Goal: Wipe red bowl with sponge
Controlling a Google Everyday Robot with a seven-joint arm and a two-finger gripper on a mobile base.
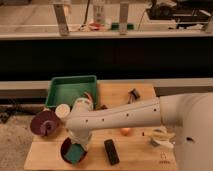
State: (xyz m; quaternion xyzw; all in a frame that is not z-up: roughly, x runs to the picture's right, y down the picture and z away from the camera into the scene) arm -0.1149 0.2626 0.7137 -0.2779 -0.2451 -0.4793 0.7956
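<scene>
The gripper (pixel 78 145) points down into the red bowl (pixel 64 149), setting the sponge (pixel 75 154) against the inside for wiping; whether it is clamped cannot be told.

There is one green rectangular tray (pixel 70 91), one purple-maroon round dish (pixel 43 124), one red bowl (pixel 64 149), one teal sponge block (pixel 75 154), one black slab (pixel 111 151) and one gripper (pixel 77 148) at the bowl.

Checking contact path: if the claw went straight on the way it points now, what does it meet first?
The sponge. The claw points down over the red bowl, and the sponge sits directly beneath it inside the bowl. Depth is unclear, so they may be in contact. The bowl's floor would likely come next.
</scene>
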